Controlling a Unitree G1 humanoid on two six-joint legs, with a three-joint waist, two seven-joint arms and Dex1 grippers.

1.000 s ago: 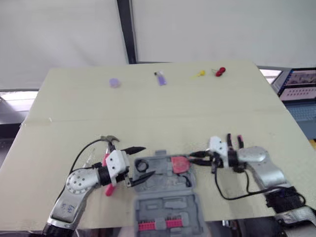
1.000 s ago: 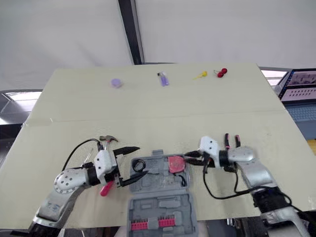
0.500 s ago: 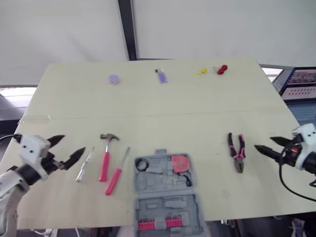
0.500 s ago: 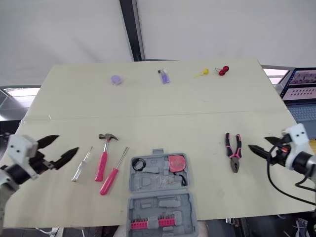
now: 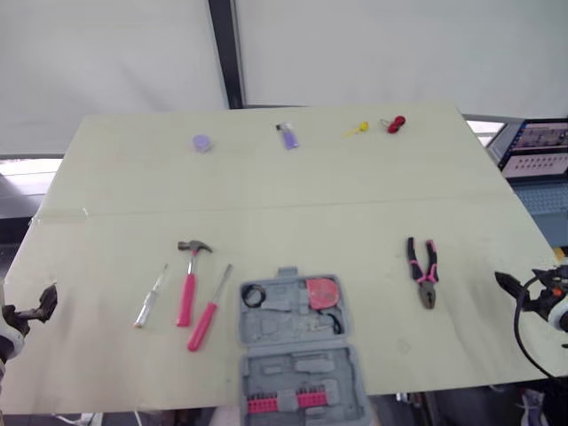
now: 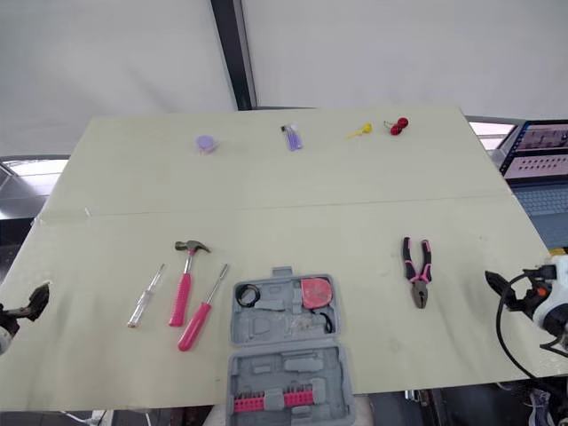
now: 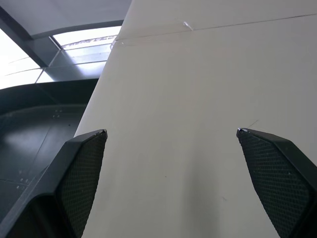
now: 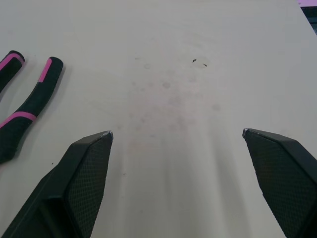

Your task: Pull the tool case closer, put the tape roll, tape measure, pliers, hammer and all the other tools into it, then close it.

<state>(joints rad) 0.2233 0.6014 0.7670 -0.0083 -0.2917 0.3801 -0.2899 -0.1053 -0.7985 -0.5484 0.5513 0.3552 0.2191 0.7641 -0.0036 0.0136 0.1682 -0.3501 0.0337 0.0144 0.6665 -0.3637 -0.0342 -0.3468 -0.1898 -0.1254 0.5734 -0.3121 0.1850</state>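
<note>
Tool case [image 5: 297, 342] lies open at the table's [image 5: 355, 195] near edge, between the left gripper [image 7: 171, 131] and right gripper [image 8: 177, 132], well apart from both; each has its fingers spread wide, holding nothing. One hammer [image 5: 188, 280] and two screwdrivers [image 5: 209, 308] lie to its left, one pliers [image 5: 423, 271] to its right, four small objects [image 5: 288, 136] along the far edge.

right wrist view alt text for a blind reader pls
The right hand is open, its two black fingers spread wide over the cream table, holding nothing. Pink-and-black handles of the pliers lie on the table to one side.
</note>
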